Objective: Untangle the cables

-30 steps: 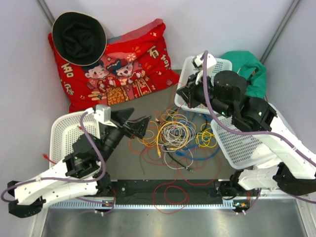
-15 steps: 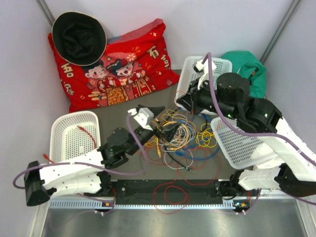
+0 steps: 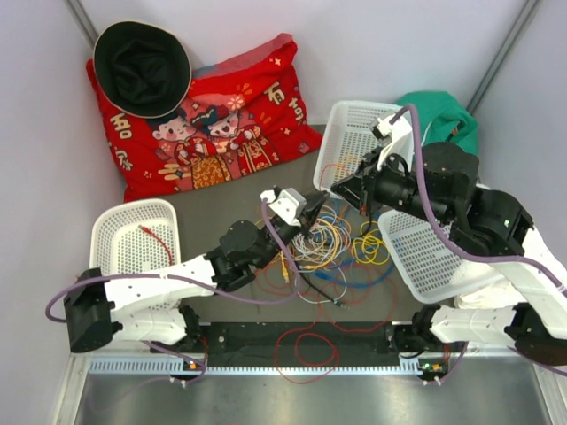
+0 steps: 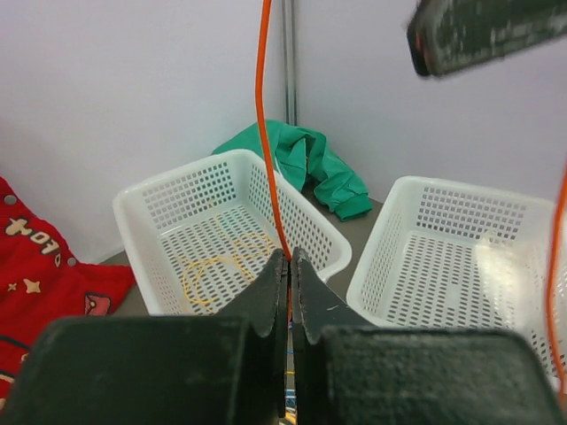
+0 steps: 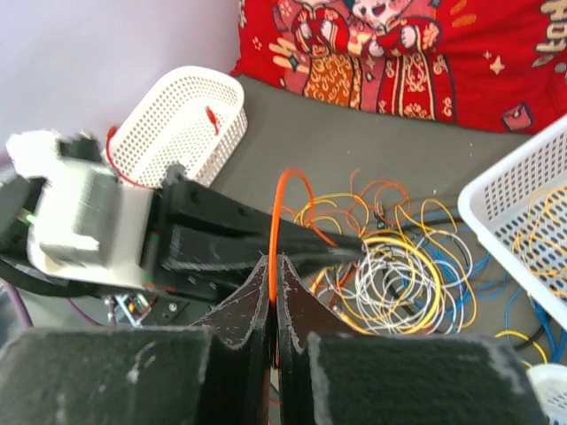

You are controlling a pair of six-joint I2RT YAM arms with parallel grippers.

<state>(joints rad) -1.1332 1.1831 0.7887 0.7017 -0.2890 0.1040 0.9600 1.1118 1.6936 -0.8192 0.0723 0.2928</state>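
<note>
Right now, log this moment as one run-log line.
left gripper: shut on orange cable | right gripper: shut on orange cable | cable pile: tangled on table | far basket: yellow cable inside

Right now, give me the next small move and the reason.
Probably open the right claw: the left claw and right claw are each shut on an orange cable high above the tangled pile, so the left claw can hold it alone.
</note>
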